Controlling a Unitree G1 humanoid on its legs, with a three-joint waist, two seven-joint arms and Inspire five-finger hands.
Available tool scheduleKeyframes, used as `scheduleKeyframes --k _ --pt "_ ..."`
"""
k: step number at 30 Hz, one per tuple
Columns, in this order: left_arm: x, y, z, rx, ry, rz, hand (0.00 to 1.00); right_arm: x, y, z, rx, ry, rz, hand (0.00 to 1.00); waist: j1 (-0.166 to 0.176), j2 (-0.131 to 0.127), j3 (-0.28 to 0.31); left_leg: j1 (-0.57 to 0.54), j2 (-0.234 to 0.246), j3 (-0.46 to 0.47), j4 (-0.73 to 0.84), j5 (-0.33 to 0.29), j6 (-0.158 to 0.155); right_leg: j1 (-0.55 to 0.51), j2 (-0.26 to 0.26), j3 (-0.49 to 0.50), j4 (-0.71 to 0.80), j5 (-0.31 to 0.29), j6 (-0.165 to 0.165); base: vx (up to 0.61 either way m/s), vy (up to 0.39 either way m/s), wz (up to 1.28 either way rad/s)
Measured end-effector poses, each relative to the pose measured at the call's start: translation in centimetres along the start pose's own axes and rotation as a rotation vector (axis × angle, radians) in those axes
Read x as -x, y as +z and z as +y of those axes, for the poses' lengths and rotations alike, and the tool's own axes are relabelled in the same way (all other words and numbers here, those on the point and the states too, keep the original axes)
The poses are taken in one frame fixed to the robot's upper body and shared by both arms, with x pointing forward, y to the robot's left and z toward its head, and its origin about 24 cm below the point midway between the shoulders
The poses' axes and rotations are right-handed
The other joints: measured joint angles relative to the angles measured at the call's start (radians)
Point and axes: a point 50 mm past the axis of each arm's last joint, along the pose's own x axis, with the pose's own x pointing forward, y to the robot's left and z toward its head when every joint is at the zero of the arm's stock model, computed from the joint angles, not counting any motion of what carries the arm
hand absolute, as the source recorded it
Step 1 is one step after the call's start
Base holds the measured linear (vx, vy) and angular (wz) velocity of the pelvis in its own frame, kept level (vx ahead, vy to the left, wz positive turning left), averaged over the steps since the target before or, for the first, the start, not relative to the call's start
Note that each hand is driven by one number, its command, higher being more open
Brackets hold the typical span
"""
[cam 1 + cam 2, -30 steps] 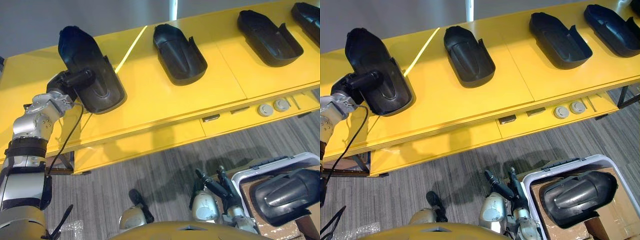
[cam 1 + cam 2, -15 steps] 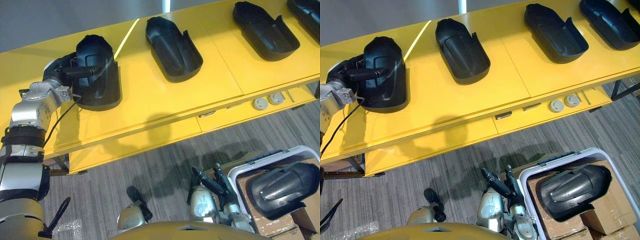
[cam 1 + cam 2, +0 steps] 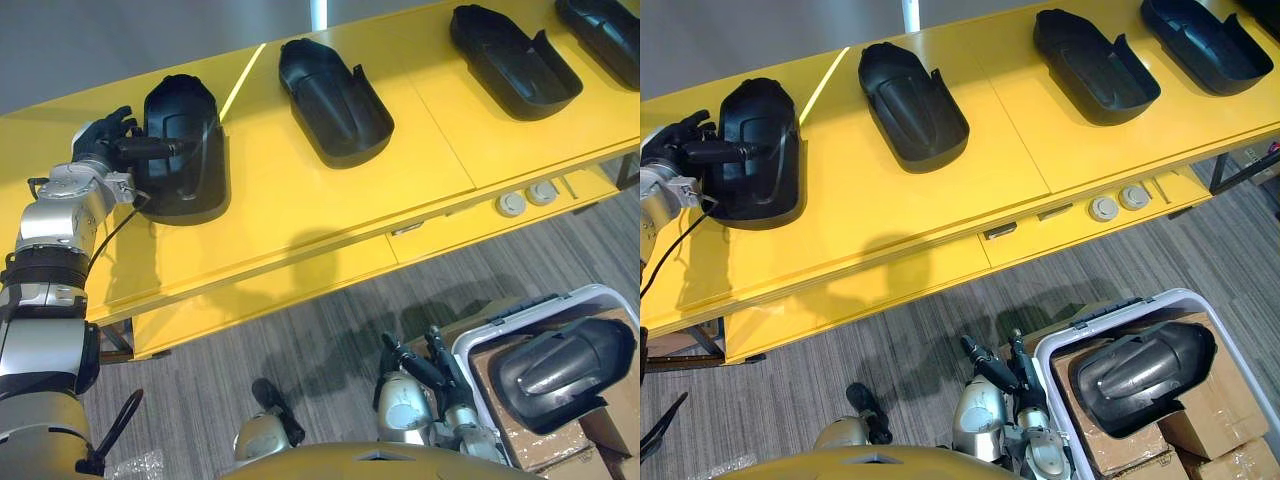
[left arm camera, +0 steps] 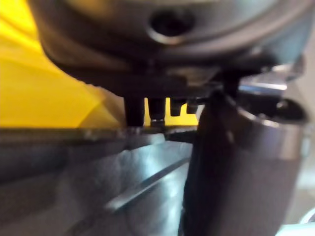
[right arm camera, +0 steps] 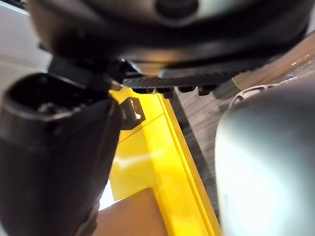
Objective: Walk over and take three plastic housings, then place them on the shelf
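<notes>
Left eye view, left hand (image 3: 100,140) outstretched, fingers (image 3: 117,119) spread beside housing (image 3: 185,150)

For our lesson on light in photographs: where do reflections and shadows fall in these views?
Left eye view: a bright streak of reflected light runs across the yellow shelf beside the leftmost housing, and a soft shadow darkens the shelf's front part; right eye view: dark shadows lie on the grey floor; left wrist view: a pale streak of light crosses the housing's dark surface.
</notes>
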Motion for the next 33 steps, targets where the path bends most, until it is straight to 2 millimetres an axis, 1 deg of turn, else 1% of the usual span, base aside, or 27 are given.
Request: scheduleKeyframes --k 2,5,8,9,12,13,15,16,17,18,19,20,21,22,24,26,27,28,29,30,31,32,33 --pt "0.0 -0.4 0.3 0.003 0.041 0.015 1.00 0.0 0.0 0.2 0.001 0.001 0.000 1.00 0.001 -0.001 -0.001 0.022 0.003 0.006 -0.003 -0.004 -0.005 0.026 0.007 -0.001 -0.016 0.002 0.001 0.02 0.008 -0.03" --pt "-0.1 -0.6 0.2 0.007 0.068 0.021 1.00 0.0 0.0 0.4 0.023 -0.012 -0.004 1.00 0.004 -0.002 -0.010 0.041 0.004 0.012 -0.018 -0.004 -0.007 0.050 0.017 -0.003 -0.045 0.013 0.002 0.01 0.010 -0.02" --pt "-0.1 -0.9 -0.1 0.013 0.078 0.030 1.00 0.1 0.0 0.7 0.040 -0.018 -0.005 1.00 0.005 -0.003 -0.033 0.045 0.004 0.013 -0.028 -0.003 -0.008 0.059 0.022 -0.005 -0.062 0.021 0.002 0.05 0.006 -0.01" --pt "-0.2 -1.1 -0.2 0.016 0.077 0.035 1.00 0.1 0.0 0.9 0.050 -0.016 -0.006 1.00 0.005 -0.005 -0.037 0.062 0.003 0.016 -0.034 -0.002 -0.009 0.077 0.024 -0.005 -0.075 0.025 0.003 0.07 0.017 -0.02" --pt "-0.3 -1.5 -0.8 0.029 0.060 0.048 1.00 0.1 0.0 1.4 0.060 -0.021 -0.015 1.00 0.011 -0.008 -0.076 0.075 0.003 0.032 -0.034 -0.002 -0.009 0.100 0.028 -0.005 -0.099 0.033 0.002 0.05 0.012 0.00" --pt "-0.3 -1.6 -1.2 0.044 0.039 0.049 1.00 0.1 0.3 1.5 0.075 -0.040 -0.042 1.00 0.016 -0.009 -0.095 0.076 0.003 0.037 -0.034 -0.002 -0.009 0.104 0.030 -0.005 -0.112 0.038 0.001 0.00 0.000 0.00" --pt "-0.3 -1.6 -1.5 0.083 0.021 0.045 1.00 0.0 1.0 1.4 0.077 -0.064 -0.074 1.00 0.020 -0.009 -0.099 0.085 0.003 0.038 -0.034 -0.002 -0.009 0.117 0.031 -0.005 -0.120 0.042 0.001 0.00 0.000 0.00" --pt "-0.3 -1.5 -1.7 0.132 0.001 0.036 1.00 -0.1 2.0 1.4 0.060 -0.101 -0.127 1.00 0.028 -0.008 -0.102 0.097 0.003 0.042 -0.034 -0.002 -0.009 0.130 0.033 -0.004 -0.127 0.045 -0.001 0.00 0.000 0.00" --pt "-0.3 -1.4 -1.8 0.153 -0.005 0.031 1.00 -0.1 2.6 1.3 0.054 -0.114 -0.153 1.00 0.029 -0.009 -0.103 0.101 0.003 0.044 -0.034 -0.002 -0.009 0.134 0.033 -0.004 -0.127 0.045 -0.001 -0.03 0.008 -0.05" --pt "-0.3 -1.2 -1.9 0.199 -0.019 0.010 1.00 -0.2 3.8 1.2 0.082 -0.151 -0.216 1.00 0.032 -0.008 -0.108 0.108 0.003 0.047 -0.035 -0.002 -0.009 0.139 0.033 -0.003 -0.127 0.045 -0.001 -0.04 0.006 -0.01" --pt "-0.2 -0.6 -2.2 0.236 -0.043 -0.020 1.00 -0.2 5.2 1.1 0.112 -0.187 -0.284 1.00 0.036 -0.009 -0.119 0.107 0.004 0.048 -0.036 -0.002 -0.009 0.139 0.033 -0.003 -0.128 0.045 -0.001 -0.04 0.004 -0.01" --pt "-0.2 -0.2 -2.4 0.249 -0.057 -0.039 1.00 -0.2 5.7 0.9 0.118 -0.207 -0.314 1.00 0.040 -0.009 -0.124 0.108 0.004 0.048 -0.037 -0.002 -0.009 0.139 0.034 -0.004 -0.128 0.046 -0.001 -0.04 0.002 0.01" --pt "0.1 0.9 -2.9 0.289 -0.097 -0.090 1.00 -0.1 6.9 0.6 0.116 -0.245 -0.372 1.00 0.049 -0.009 -0.134 0.109 0.004 0.049 -0.039 -0.002 -0.009 0.140 0.035 -0.004 -0.130 0.049 -0.001 -0.03 0.002 -0.01" --pt "0.3 1.5 -3.2 0.312 -0.120 -0.119 1.00 -0.1 7.5 0.4 0.118 -0.266 -0.402 1.00 0.054 -0.009 -0.139 0.110 0.004 0.050 -0.039 -0.002 -0.009 0.140 0.035 -0.004 -0.131 0.051 0.000 -0.04 0.004 0.00" --pt "1.4 4.4 -4.1 0.387 -0.214 -0.245 1.00 -0.1 9.5 -0.2 0.110 -0.334 -0.498 1.00 0.061 -0.009 -0.154 0.114 0.004 0.050 -0.040 -0.001 -0.011 0.145 0.035 -0.006 -0.131 0.057 -0.001 -0.05 0.008 0.01" --pt "2.4 6.6 -4.4 0.442 -0.277 -0.351 1.00 0.2 10.9 -0.6 0.095 -0.395 -0.563 1.00 0.061 -0.003 -0.171 0.124 0.003 0.051 -0.041 -0.001 -0.011 0.154 0.035 -0.007 -0.131 0.059 -0.002 -0.04 0.008 -0.02" --pt "2.7 7.1 -4.4 0.452 -0.289 -0.376 1.00 0.3 11.2 -0.7 0.088 -0.411 -0.576 1.00 0.061 0.000 -0.180 0.123 0.003 0.051 -0.041 -0.001 -0.011 0.153 0.035 -0.008 -0.132 0.059 -0.002 -0.03 0.005 -0.03" --pt "3.2 8.0 -4.2 0.446 -0.296 -0.421 1.00 0.4 11.7 -1.0 0.076 -0.440 -0.597 1.00 0.060 0.007 -0.197 0.123 0.003 0.052 -0.042 -0.001 -0.012 0.154 0.035 -0.010 -0.135 0.059 -0.001 0.00 0.000 0.00" --pt "3.3 8.4 -4.1 0.440 -0.296 -0.441 1.00 0.5 11.9 -1.3 0.070 -0.457 -0.607 1.00 0.059 0.012 -0.201 0.123 0.003 0.052 -0.043 0.000 -0.012 0.157 0.036 -0.011 -0.138 0.060 -0.001 0.00 0.000 0.00" --pt "3.7 9.2 -3.8 0.431 -0.288 -0.481 1.00 0.7 12.4 -1.9 0.060 -0.493 -0.629 1.00 0.059 0.024 -0.210 0.122 0.003 0.052 -0.045 0.000 -0.012 0.158 0.037 -0.012 -0.143 0.063 -0.001 -0.04 -0.001 0.00" --pt "3.9 9.9 -3.3 0.415 -0.275 -0.513 1.00 0.9 12.8 -2.5 0.050 -0.524 -0.650 1.00 0.059 0.035 -0.217 0.121 0.003 0.052 -0.046 0.002 -0.012 0.158 0.037 -0.013 -0.144 0.064 0.000 -0.04 -0.001 0.01" --pt "4.0 10.2 -3.0 0.406 -0.265 -0.525 1.00 1.0 13.1 -2.8 0.043 -0.536 -0.661 1.00 0.060 0.040 -0.221 0.120 0.004 0.051 -0.047 0.003 -0.012 0.158 0.038 -0.014 -0.144 0.064 0.000 -0.04 -0.004 0.01" --pt "4.4 10.9 -2.1 0.363 -0.231 -0.568 1.00 1.4 13.8 -3.5 0.036 -0.559 -0.695 1.00 0.060 0.050 -0.227 0.120 0.006 0.051 -0.047 0.005 -0.013 0.157 0.040 -0.015 -0.144 0.064 0.000 0.00 0.000 0.00"
